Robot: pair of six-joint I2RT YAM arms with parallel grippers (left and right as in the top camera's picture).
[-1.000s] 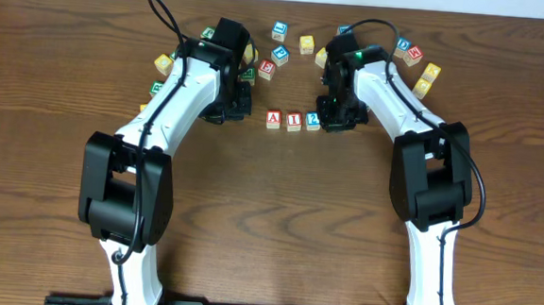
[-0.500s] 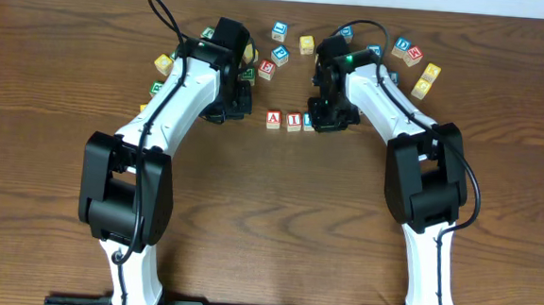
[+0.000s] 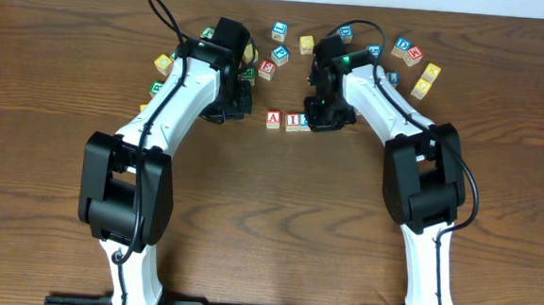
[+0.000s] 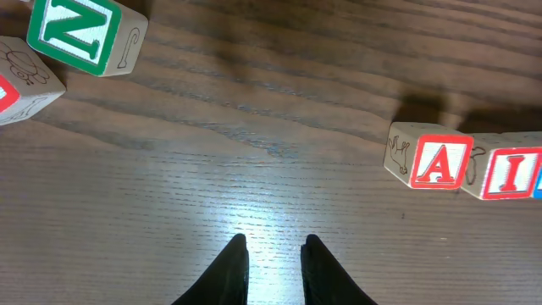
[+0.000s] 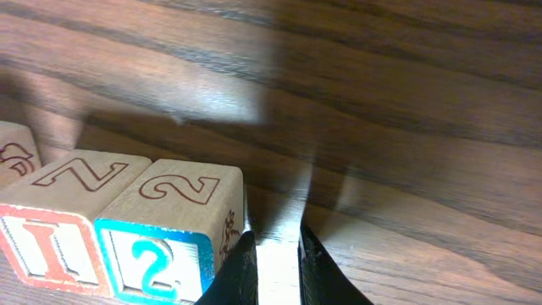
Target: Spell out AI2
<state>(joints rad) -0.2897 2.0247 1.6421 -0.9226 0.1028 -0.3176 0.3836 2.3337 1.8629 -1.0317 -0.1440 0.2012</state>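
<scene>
Three blocks form a row at mid-table: a red A block (image 3: 273, 119), a red I block (image 3: 295, 121), and a blue 2 block (image 5: 169, 229) touching the I block (image 5: 59, 216). In the overhead view the 2 block is mostly hidden under my right gripper (image 3: 320, 114). My right gripper (image 5: 273, 241) is shut and empty, and its left finger rests against the 2 block's right side. My left gripper (image 3: 233, 103) is shut and empty, well above bare wood (image 4: 273, 241), left of the A block (image 4: 438, 163) and the I block (image 4: 511, 174).
Several loose letter blocks lie along the far side: blue ones (image 3: 279, 30), a yellow one (image 3: 306, 45), a group at the right (image 3: 413, 55), and a yellow one at the left (image 3: 164, 65). A green N block (image 4: 80, 30) lies beyond my left gripper.
My right gripper has moved left and slid the 2 block with it, closing the gap to the I block. The left arm has not moved.
</scene>
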